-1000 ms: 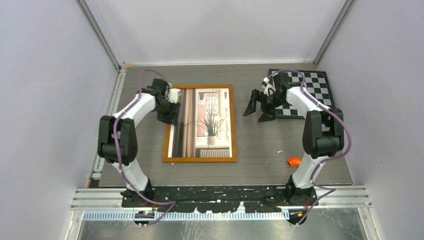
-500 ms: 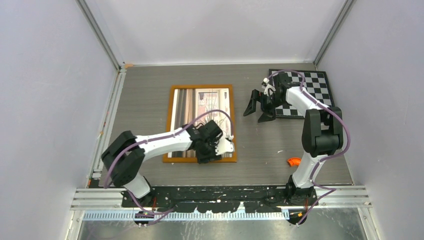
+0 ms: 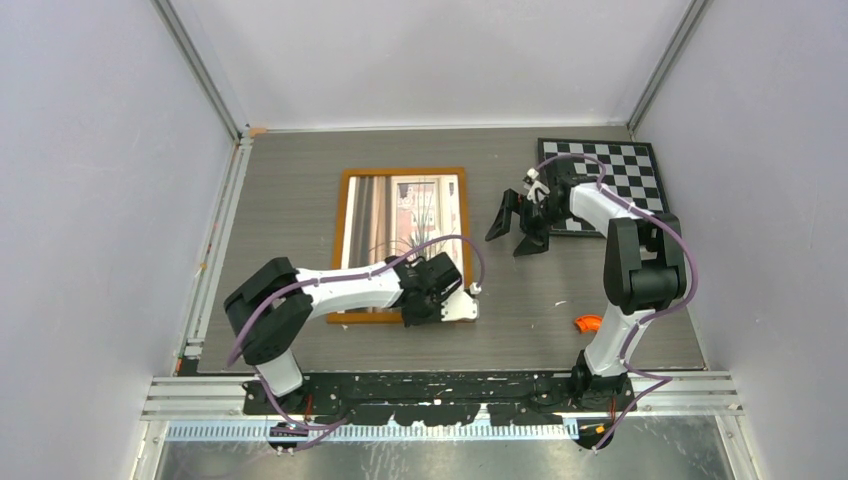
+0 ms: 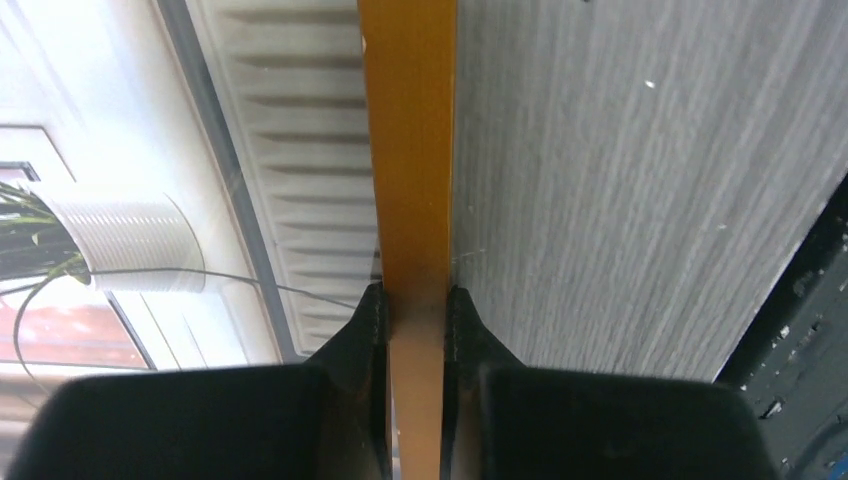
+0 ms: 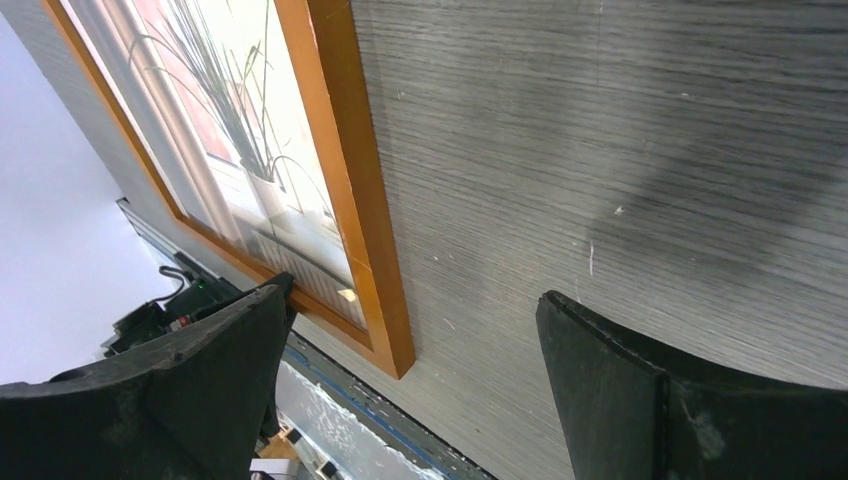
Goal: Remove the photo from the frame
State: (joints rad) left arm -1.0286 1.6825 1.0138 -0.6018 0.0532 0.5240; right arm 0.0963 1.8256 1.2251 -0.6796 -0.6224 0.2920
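The frame, with a narrow orange-brown border, lies face up mid-table. The photo of a spiky potted plant at a window shows inside it. My left gripper is shut on the frame's near border around its middle. In the left wrist view the fingers press both sides of the orange border, with the photo on the left. My right gripper is open and empty over bare table, right of the frame. Its wrist view shows the frame's corner and the photo.
A black-and-white checkerboard lies at the far right, behind the right gripper. A small orange object lies near the right arm's base. The black base rail runs along the table's near edge.
My left arm has swung from the frame's left border to the middle of its near border and closed there. My right gripper has shifted slightly nearer.
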